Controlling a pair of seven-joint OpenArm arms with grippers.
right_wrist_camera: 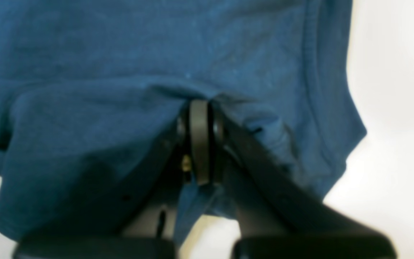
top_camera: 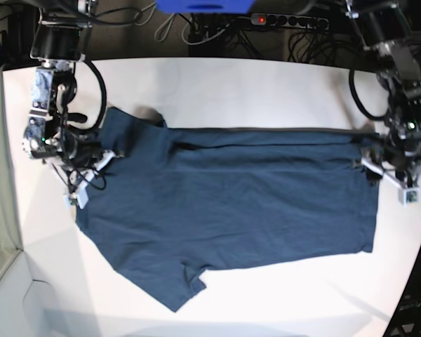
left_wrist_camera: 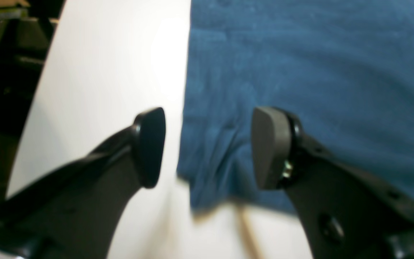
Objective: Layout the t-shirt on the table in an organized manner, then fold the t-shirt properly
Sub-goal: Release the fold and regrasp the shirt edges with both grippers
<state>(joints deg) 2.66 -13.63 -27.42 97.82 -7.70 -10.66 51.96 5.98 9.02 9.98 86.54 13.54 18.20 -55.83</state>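
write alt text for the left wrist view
The left claw hangs open over the edge of a dark blue t-shirt, one pad above bare white table, the other above cloth. The cloth wrinkles between the pads.

Bare white surface (top_camera: 266, 84) lay open along the far side and the near edge, wide enough for an arm to pass. The t-shirt (top_camera: 231, 196) covered the middle from side to side. Cables (top_camera: 196, 28) and a power strip (top_camera: 288, 21) crowded the space beyond the far edge.
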